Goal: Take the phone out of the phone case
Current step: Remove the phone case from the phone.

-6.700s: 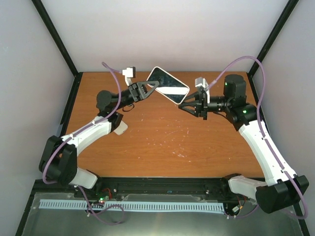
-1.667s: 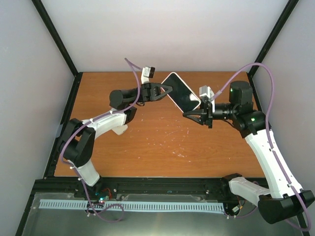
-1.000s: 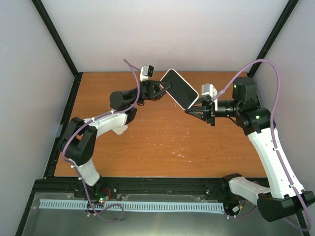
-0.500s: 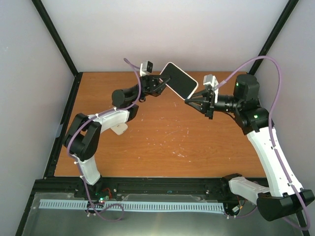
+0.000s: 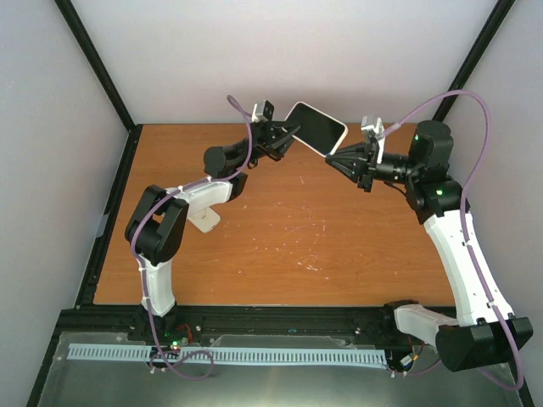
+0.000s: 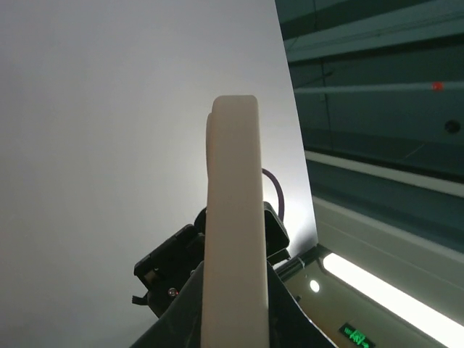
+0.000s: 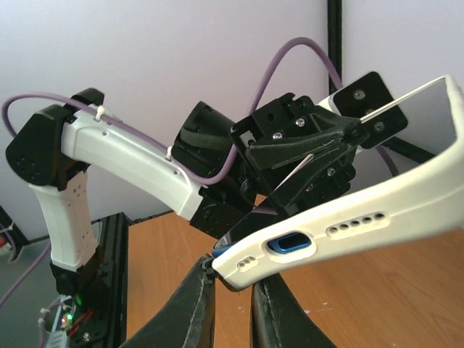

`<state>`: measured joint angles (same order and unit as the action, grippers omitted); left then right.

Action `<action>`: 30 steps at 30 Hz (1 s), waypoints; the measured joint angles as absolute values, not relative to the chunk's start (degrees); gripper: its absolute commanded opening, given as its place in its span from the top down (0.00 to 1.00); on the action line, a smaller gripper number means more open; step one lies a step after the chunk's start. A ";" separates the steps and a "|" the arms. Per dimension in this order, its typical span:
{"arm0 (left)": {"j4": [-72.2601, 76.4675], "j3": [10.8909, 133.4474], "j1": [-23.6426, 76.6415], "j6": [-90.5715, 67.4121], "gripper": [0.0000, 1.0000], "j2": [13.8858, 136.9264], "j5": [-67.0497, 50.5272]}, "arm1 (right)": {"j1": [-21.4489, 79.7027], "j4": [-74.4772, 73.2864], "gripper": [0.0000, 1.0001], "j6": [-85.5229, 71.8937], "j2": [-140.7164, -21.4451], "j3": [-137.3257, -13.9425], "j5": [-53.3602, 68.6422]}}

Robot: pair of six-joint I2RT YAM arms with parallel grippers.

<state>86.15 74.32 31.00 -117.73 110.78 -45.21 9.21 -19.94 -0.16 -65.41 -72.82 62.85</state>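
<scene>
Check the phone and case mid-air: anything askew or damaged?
Only one thing: at the phone case corner pinched in the right gripper's jaws, a blue sliver of the phone peeks past the white rim, as if that corner is lifting out. The left gripper clamps the far end. No cracks visible.

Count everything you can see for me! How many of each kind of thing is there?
robot arms: 2, the left arm and the right arm
phone: 1
phone case: 1
table: 1
off-white thing on the table: 1
total: 6
</scene>
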 measured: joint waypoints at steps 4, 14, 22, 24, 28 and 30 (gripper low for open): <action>86.06 77.25 31.00 -118.08 1.00 110.89 -47.70 | 8.91 -19.86 0.97 3.42 -65.47 -72.82 64.84; 83.07 78.78 31.22 -118.04 1.00 110.89 -50.22 | 1.74 -6.44 0.97 -10.33 -69.67 -71.20 68.86; 87.39 77.06 38.39 -117.89 1.00 108.92 -62.85 | -1.52 -3.03 0.85 -18.72 -73.54 -70.98 61.04; 87.35 77.01 37.93 -117.62 1.00 108.95 -63.33 | -1.52 -4.71 0.60 -17.67 -72.73 -70.98 59.96; 87.35 76.90 36.62 -114.91 1.00 108.68 -65.41 | -1.91 -10.81 0.36 -14.39 -70.28 -70.89 57.06; 86.04 75.48 35.75 -110.78 1.00 107.33 -67.61 | -2.79 -14.55 0.31 -13.56 -69.23 -71.02 56.97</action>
<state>86.04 75.48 35.75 -110.78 107.33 -67.61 -2.79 -14.55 -13.56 -69.23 -71.02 56.97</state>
